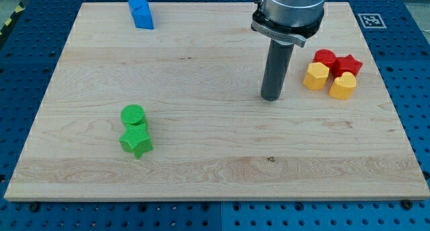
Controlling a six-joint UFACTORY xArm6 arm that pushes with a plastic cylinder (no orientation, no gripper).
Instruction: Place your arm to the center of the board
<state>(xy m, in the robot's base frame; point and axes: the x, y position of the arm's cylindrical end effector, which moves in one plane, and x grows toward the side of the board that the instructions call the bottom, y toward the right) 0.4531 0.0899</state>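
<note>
My tip (271, 97), end of a smooth dark cylindrical rod with no gripper, rests on the pale wooden counter (201, 76), near the yellow hexagonal plastic block (316, 76).

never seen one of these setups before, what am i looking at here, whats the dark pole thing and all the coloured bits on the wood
There is one picture, from a single camera looking down at a wooden board. The dark pole is the end of a robot arm: a plain rod with no hand, so it holds nothing. Its lower end, my tip, slides on the board to push blocks. It stands right of the board's middle, just left of a cluster: a red round block, a red star and two yellow blocks. Two blue blocks sit near the view's top left. A green cylinder and a green star sit lower left.
</note>
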